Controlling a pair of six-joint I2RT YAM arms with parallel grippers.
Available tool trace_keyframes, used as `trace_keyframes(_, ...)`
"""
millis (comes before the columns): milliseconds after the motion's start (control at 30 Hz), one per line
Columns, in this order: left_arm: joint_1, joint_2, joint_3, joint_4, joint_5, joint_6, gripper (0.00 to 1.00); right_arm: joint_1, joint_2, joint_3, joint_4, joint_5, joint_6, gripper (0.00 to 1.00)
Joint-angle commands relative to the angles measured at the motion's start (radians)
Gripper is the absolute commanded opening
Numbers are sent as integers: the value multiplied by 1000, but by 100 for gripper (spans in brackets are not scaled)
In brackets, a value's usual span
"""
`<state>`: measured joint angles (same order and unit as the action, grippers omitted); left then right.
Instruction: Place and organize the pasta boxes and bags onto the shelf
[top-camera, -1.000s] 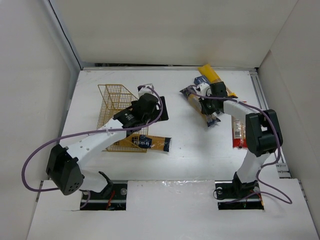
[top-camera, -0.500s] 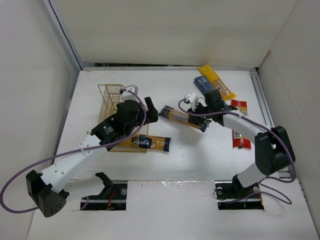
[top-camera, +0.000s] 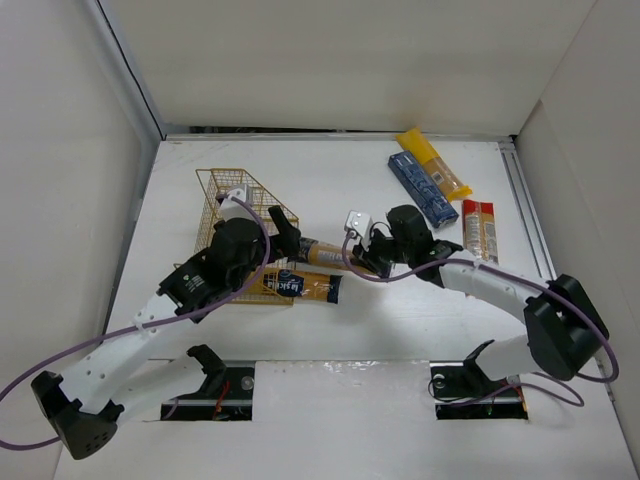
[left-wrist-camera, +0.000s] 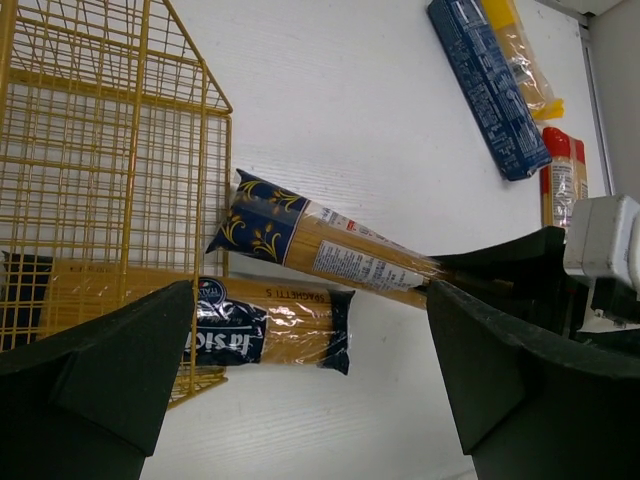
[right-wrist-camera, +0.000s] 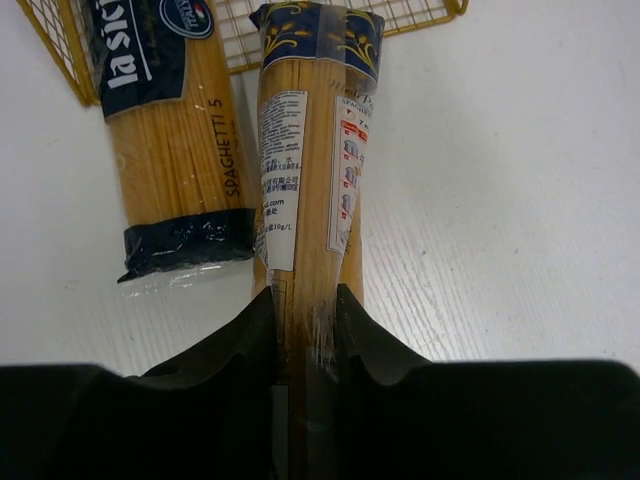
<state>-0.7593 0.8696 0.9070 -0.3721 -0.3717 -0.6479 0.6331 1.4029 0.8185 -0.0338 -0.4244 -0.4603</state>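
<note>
Step in hand: delivering the bag (right-wrist-camera: 310, 150) to the shelf (left-wrist-camera: 100, 150). Right gripper (right-wrist-camera: 305, 300) is clenched on the bag's tail, the bag's head just beside the shelf. Left gripper (left-wrist-camera: 310, 300) is spread, empty, near the shelf. Next: slide the bag in lengthwise, beside the pack (left-wrist-camera: 270, 330) partly within.

I work over a white table (top-camera: 330, 185), its surface finely grained (clearest close up), shut in by plain white walls (top-camera: 330, 60) at the back and both sides.
</note>
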Motion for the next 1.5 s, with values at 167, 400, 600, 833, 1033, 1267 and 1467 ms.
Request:
trace_keyframes(167, 3, -11, -13, -11, -18, -22, 100, 42, 51, 16, 457, -103, 57, 0)
trace_keyframes(400, 3, -1, 7, -11, -18, -22, 100, 53, 195, 7, 676, -210, 104, 0)
trace_keyframes(600, 3, 17, 7, -11, -18, -22, 100, 62, 335, 45, 857, -353, 130, 0)
trace_keyframes(833, 3, 28, 16, -11, -9, -22, 100, 109, 485, 145, 933, -412, 187, 0)
trace_keyframes(1033, 3, 28, 26, -33, -9, -13, 100, 135, 521, 194, 898, -382, 199, 45)
trace_keyframes(1267, 3, 19, 35, -33, -9, -4, 100, 61, 443, 148, 816, -323, 199, 100)
trace_keyframes(1467, 3, 19, 62, -24, -27, 5, 100, -176, 266, 189, 325, -111, 138, 100)
